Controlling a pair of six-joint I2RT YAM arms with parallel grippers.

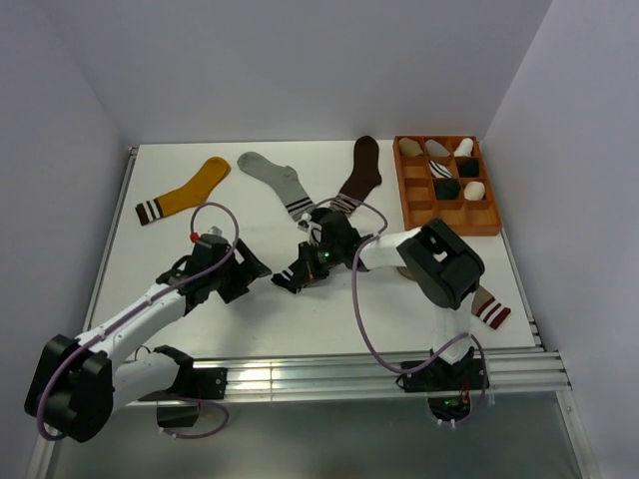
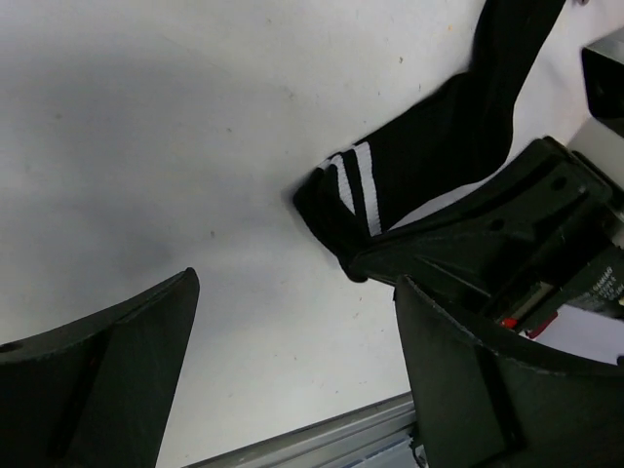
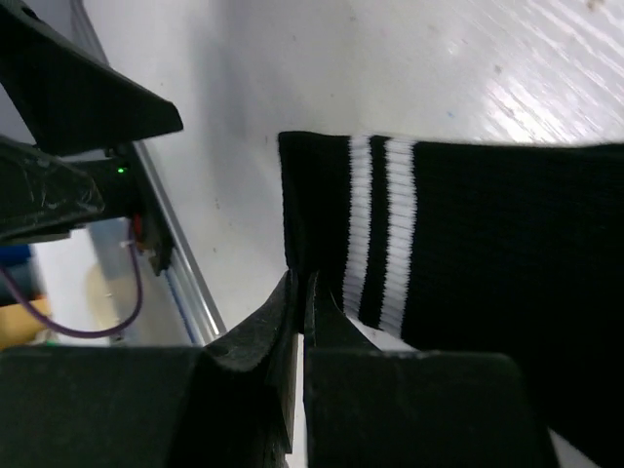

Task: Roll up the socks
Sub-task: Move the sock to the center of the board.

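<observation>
Blk sock w/ white cuff stripes (image 3: 487,244) lies flat, mid on table (image 1: 130,269). In L wrist view its long axis runs 7 to 1 o'clock, cuff at 7. R gripper (image 3: 300,292) is low, arm angled to 10 o'clock in top view, fingers together, nipping cuff edge. L gripper (image 2: 292,331) is low, arm stretched to 2 o'clock, fingers wide apart, near cuff.

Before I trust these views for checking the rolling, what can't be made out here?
Black sock: toe end cut off by the right wrist view's edge; in the top view the right arm mostly covers it.
Taupe sock: only the cuff shows in the top view, rest under that arm.
Tray: contents too small to name.
</observation>
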